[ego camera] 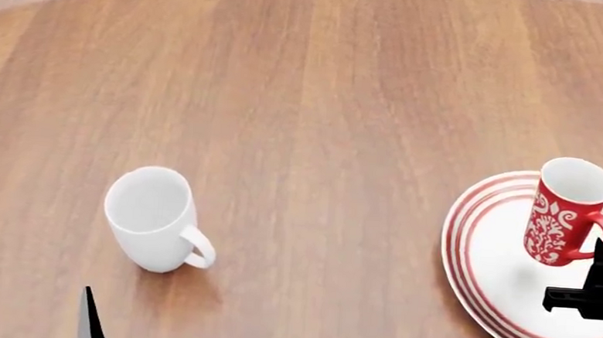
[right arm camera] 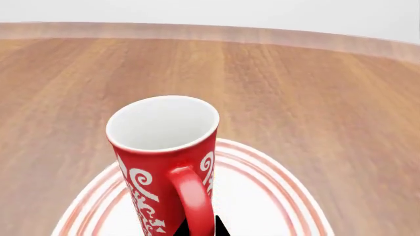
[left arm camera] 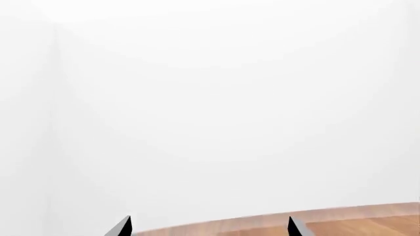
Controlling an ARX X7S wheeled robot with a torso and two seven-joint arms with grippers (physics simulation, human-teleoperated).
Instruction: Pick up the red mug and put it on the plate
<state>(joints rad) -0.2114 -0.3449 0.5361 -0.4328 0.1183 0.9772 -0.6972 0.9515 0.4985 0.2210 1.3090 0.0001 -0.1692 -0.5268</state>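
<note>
- The red mug [ego camera: 568, 212] is over the plate [ego camera: 488, 256], upright and leaning slightly. Judge the carry as done or nearly done.
- The head view shows a shadow on the plate under the mug. You cannot tell whether its base rests on the plate or hangs just above it.
- The right gripper [ego camera: 589, 296] sits at the mug handle. Only dark tips show at the handle in the right wrist view, so you cannot tell whether the jaws grip it or are free.
- What is left: confirm the mug is seated, release, withdraw.
- The left gripper [left arm camera: 208, 227] holds nothing; its jaws stand wide apart, facing the wall.
- The white mug [ego camera: 154, 219] stands on the table [ego camera: 316, 100], well apart from the plate.
- The plate's near edge is cut off.
</note>
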